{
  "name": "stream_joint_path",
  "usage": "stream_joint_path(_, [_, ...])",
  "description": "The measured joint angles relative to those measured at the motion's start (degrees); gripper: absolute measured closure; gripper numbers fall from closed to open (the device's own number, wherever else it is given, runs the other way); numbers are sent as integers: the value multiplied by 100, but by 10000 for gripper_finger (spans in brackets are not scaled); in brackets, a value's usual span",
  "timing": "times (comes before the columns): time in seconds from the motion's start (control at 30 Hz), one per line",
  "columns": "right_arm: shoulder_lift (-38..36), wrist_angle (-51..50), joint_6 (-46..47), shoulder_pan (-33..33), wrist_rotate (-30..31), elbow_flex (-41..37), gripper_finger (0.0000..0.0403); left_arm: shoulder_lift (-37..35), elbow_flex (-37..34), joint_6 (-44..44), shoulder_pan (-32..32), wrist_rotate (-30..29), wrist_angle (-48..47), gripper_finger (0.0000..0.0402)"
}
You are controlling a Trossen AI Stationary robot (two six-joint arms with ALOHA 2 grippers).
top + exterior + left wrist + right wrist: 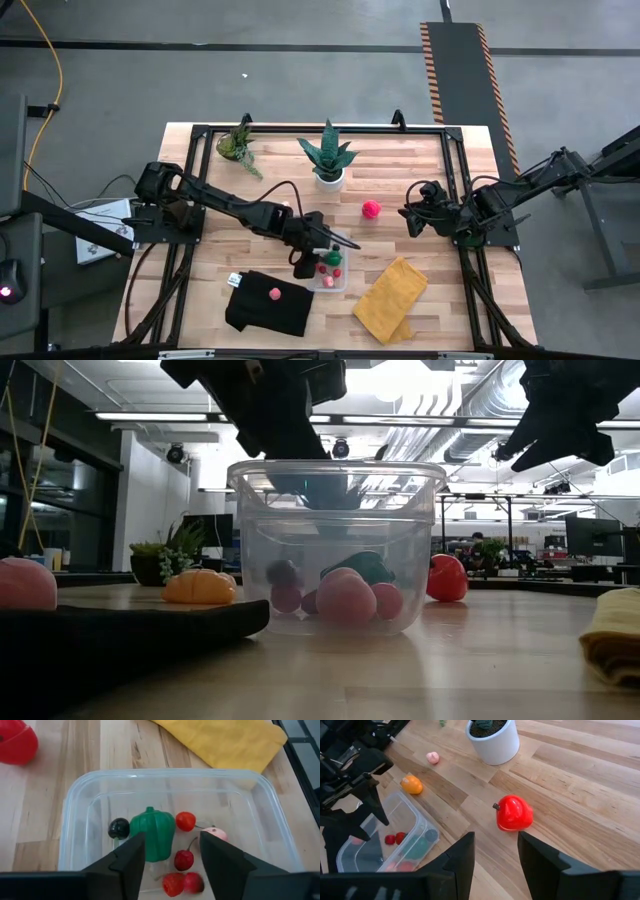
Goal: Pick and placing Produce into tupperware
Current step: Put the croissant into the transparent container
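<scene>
**Left gripper open above the tub, right arm waiting near the table's right rail**

The left gripper (305,262) hangs directly over the tub (343,284), its fingers (127,862) spread with a clear gap between them and nothing held. In the left wrist view the tub's rim frames the load: a green pepper (152,834), a dark berry (119,827), a cherry (184,860), a small red piece (185,821), a pink piece (216,833) and a strawberry (173,884). They crowd the middle of the tub; bare floor remains toward its rounded corners.

The tub sits in the front middle of the table, just beside the black cloth (262,310) on its left, with the yellow cloth (392,300) near its right. A pink piece (274,293) lies on the black cloth. An orange piece (412,785) rests on the wood near the tub, and a pale pink one (433,757) beyond it.

The red pepper (371,209) lies alone on open wood between the white pot (329,178) and the right gripper (412,218). That gripper hovers well clear of the tub, fingers parted and empty. A second plant (235,144) stands at the back left corner.
</scene>
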Motion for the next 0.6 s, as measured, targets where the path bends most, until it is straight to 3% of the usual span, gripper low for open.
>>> stream_joint_path(0.2, [0,-7,-37,0,0,1,261,-54,-3,-97,4,-4,-87,215])
stream_joint_path(0.6, [2,-59,-98,0,111,0,261,-1215,-2,-87,169,-305,-1154,272])
